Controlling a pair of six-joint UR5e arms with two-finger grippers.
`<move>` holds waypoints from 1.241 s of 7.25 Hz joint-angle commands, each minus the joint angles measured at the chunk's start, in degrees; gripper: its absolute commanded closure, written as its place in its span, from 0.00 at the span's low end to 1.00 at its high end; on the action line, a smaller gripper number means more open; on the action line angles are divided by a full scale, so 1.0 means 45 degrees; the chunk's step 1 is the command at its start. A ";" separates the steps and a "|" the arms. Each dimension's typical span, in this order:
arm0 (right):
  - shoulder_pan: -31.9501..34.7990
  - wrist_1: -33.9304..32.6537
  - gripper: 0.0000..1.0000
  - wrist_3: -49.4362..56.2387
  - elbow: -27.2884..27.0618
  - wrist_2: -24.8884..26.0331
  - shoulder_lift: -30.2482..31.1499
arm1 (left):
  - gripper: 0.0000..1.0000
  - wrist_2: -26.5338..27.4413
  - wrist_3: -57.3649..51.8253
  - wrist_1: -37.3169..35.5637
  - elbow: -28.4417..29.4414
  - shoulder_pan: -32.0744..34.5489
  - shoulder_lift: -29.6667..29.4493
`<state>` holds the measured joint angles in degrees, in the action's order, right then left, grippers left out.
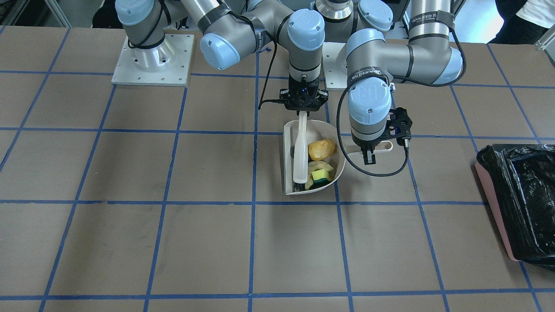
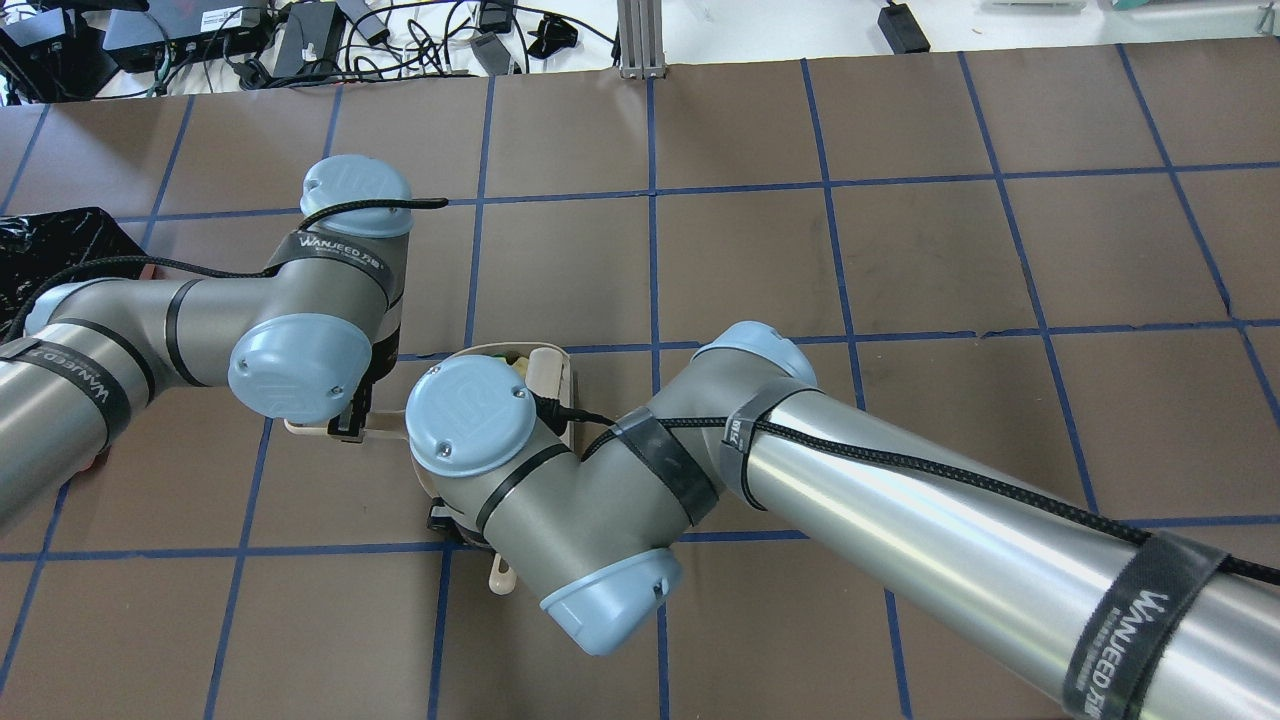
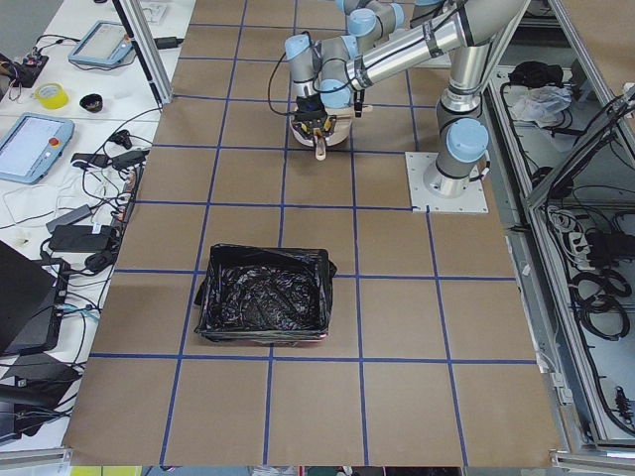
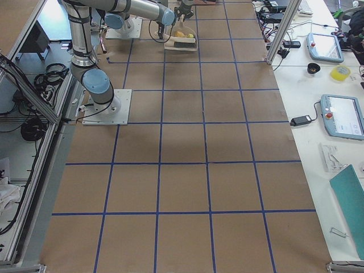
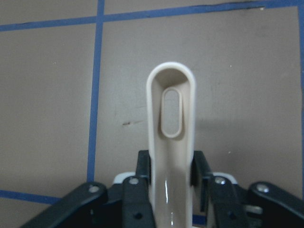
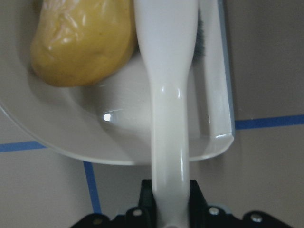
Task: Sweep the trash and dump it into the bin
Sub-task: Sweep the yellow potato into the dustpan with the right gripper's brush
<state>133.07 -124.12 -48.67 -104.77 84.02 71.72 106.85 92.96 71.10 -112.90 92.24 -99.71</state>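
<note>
Front-facing view: my left gripper (image 1: 368, 158) is clamped on the dustpan handle (image 1: 383, 147). My right gripper (image 1: 302, 112) grips the hand brush (image 1: 299, 160), which lies inside the beige dustpan (image 1: 321, 130) along its open lip. The trash (image 1: 321, 162) all sits in the dustpan: the yellow-orange lump (image 1: 321, 149), the cream crescent (image 1: 320, 166) and the sponge chunk (image 1: 321, 175), bunched beside the brush. The pink bin (image 1: 492, 190) stands well apart, on the table (image 1: 173, 242) on my left.

Overhead view: little of the dustpan shows beneath my arms.

Left side view: the bin's black bag (image 3: 263, 297) gapes wide.

Left wrist view: my fingers (image 5: 142, 166) pinch the handle squarely from both sides.

Right wrist view: the brush handle (image 6: 171, 118) fills my closed jaws.

Sweeping looks done, so I judge the carry comes next. I should lift with the lip tipped slightly up, bar the pieces with the brush, and tilt only once I am above the bag.
</note>
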 commanded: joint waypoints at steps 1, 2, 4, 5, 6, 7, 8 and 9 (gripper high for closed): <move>-0.0177 0.0744 1.00 0.1320 0.0061 0.1557 0.0096 | 1.00 -0.0970 -0.1180 -0.0329 0.0187 -0.0146 -0.0030; -0.0236 0.1018 1.00 0.1943 0.0061 0.2298 0.0271 | 1.00 -0.1493 -0.1726 -0.0331 0.0207 -0.0205 -0.0049; -0.0897 0.2205 1.00 0.2105 0.0099 0.2442 0.0931 | 1.00 -0.1983 -0.2062 -0.0466 0.0246 -0.0420 -0.0108; -0.1345 0.2579 1.00 0.2627 0.0119 0.2287 0.1594 | 1.00 -0.2045 -0.2141 -0.0448 0.0362 -0.0440 -0.0108; -0.1717 0.2699 1.00 0.2748 0.0100 0.2228 0.1948 | 1.00 -0.2161 -0.2296 -0.0448 0.0441 -0.0537 -0.0127; -0.2223 0.2739 1.00 0.2866 0.0022 0.2208 0.2165 | 1.00 -0.2298 -0.2395 -0.0448 0.0731 -0.0596 -0.0147; -0.2905 0.2759 1.00 0.3408 0.0041 0.1937 0.2167 | 1.00 -0.2261 -0.2473 -0.0409 0.1160 -0.0712 -0.0166; -0.3821 0.2778 1.00 0.4187 0.0041 0.1586 0.2186 | 1.00 -0.2202 -0.2609 -0.0331 0.1667 -0.1255 -0.0186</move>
<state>120.51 -111.80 -33.49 -104.56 92.82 81.26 96.80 81.90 69.28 -107.98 88.70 -100.44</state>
